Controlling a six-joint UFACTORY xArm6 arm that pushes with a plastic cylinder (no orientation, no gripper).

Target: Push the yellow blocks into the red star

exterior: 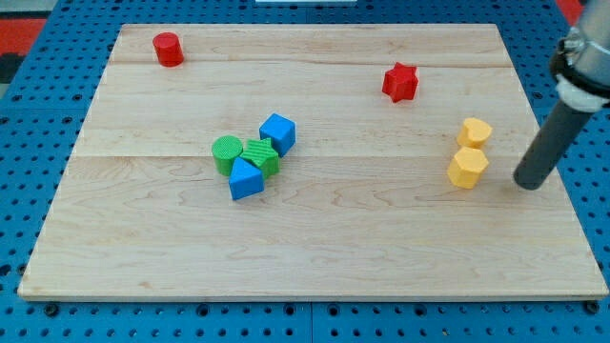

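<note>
— Where was my tip (530, 184)?
— Down on the wooden board (315, 257), at the view's right. The dark rod leaned up to the view's top right. It had no claw, so nothing was grabbed.
— And the yellow blocks?
— The lower yellow block (468, 168) sat near the tip, on its left, not touching. The upper yellow block (475, 132) touched it. The red star (400, 82) was well apart, up and left.
</note>
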